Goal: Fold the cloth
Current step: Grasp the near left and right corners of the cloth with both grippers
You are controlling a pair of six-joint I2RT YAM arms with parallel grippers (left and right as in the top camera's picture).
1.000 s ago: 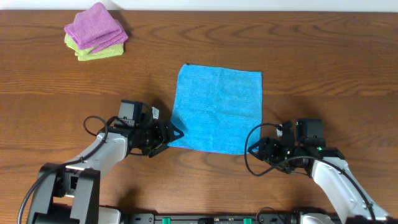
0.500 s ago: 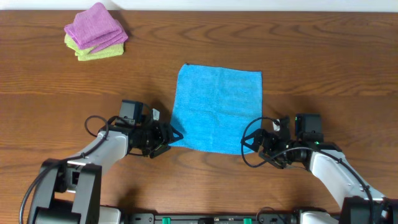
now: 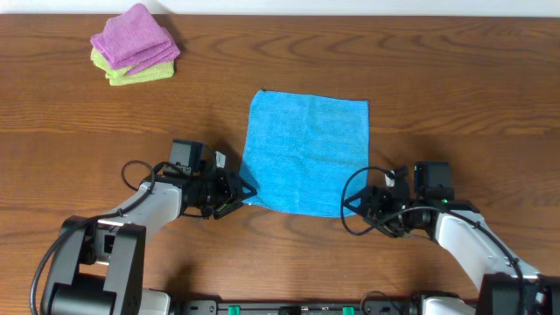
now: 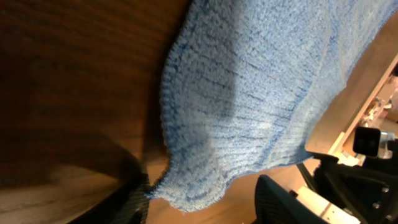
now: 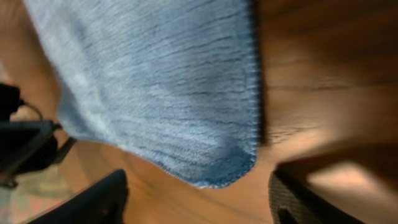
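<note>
The sky-blue cloth point(image 3: 306, 150) lies flat and unfolded on the wooden table in the overhead view. My left gripper point(image 3: 244, 189) is open at the cloth's near left corner; in the left wrist view that corner point(image 4: 205, 186) lies between the two fingers point(image 4: 283, 202). My right gripper point(image 3: 352, 208) is open at the near right corner; in the right wrist view the corner point(image 5: 230, 168) sits between the spread fingers point(image 5: 298, 202). Neither gripper grips the cloth.
A folded purple cloth point(image 3: 134, 35) lies on a folded light green cloth point(image 3: 140, 73) at the far left of the table. The table's near edge runs just behind both arms.
The right gripper has moved only slightly forward at the cloth's near right corner. The left gripper has stayed at the near left corner. The cloth has not moved.
</note>
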